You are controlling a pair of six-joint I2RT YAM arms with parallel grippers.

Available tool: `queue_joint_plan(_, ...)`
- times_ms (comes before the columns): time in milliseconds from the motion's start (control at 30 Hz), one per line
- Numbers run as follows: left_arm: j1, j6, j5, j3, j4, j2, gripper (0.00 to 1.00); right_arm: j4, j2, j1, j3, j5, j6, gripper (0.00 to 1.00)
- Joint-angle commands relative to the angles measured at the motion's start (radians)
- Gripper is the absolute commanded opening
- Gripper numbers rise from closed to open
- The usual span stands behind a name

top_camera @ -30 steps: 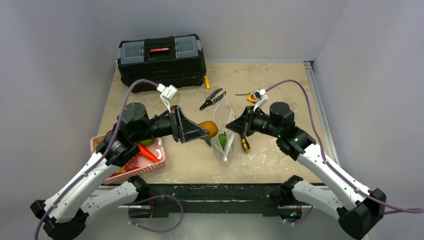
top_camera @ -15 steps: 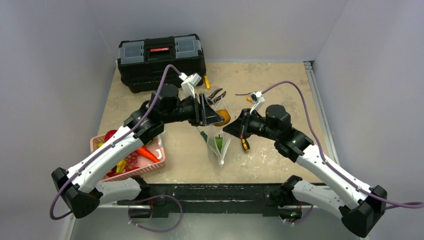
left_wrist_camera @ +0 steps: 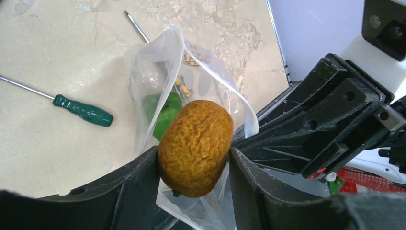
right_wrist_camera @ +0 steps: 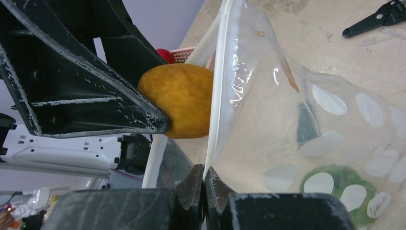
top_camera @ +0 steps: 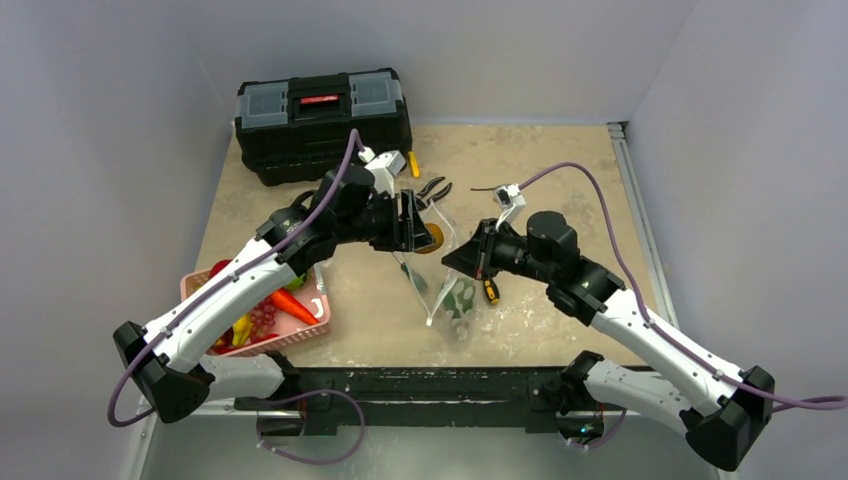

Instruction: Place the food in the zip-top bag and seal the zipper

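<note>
- Top external view, nearest: basket (top_camera: 322, 310) holds more food, a carrot (top_camera: 290, 303) among it. Many loads likely remain, so the bag's (top_camera: 455, 300) mouth must hold open.
- Right gripper (right_wrist_camera: 205, 179), jaws fully closed, pinches only the zipper (right_wrist_camera: 215, 86) lip. That slick strip could slide out, and the mouth would sag shut.
- Left gripper (left_wrist_camera: 194, 160), roughly half open, clamps an orange-brown toy (left_wrist_camera: 196, 143) at the mouth, touching the lip. I cannot tell whether it is between the lips. Released here, it may glance off the strip and roll away.
- Pushing deeper, the left fingers (left_wrist_camera: 143, 177) could snag the lip and tug it from the right grip.
- Pepper (left_wrist_camera: 165, 112) lies low in the bag, so a jolt is unlikely to spill it.
- Farther off, a green screwdriver (left_wrist_camera: 84, 110), pliers (top_camera: 432, 190) and toolbox (top_camera: 325, 115) could trap a stray toy.
</note>
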Motion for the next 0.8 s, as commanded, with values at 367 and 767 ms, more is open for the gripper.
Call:
queue_joint_plan(367,-0.011,0.053,-0.013,0.057,0.006,-0.009,0.67,0.049,0.001,0.014,0.049,0.035,0.008,0.00)
queue_joint_plan(767,-0.010,0.118,-0.143,-0.021,-0.141,-0.349,0.70,0.047,-0.012,0.016,0.018,0.041,-0.006,0.00)
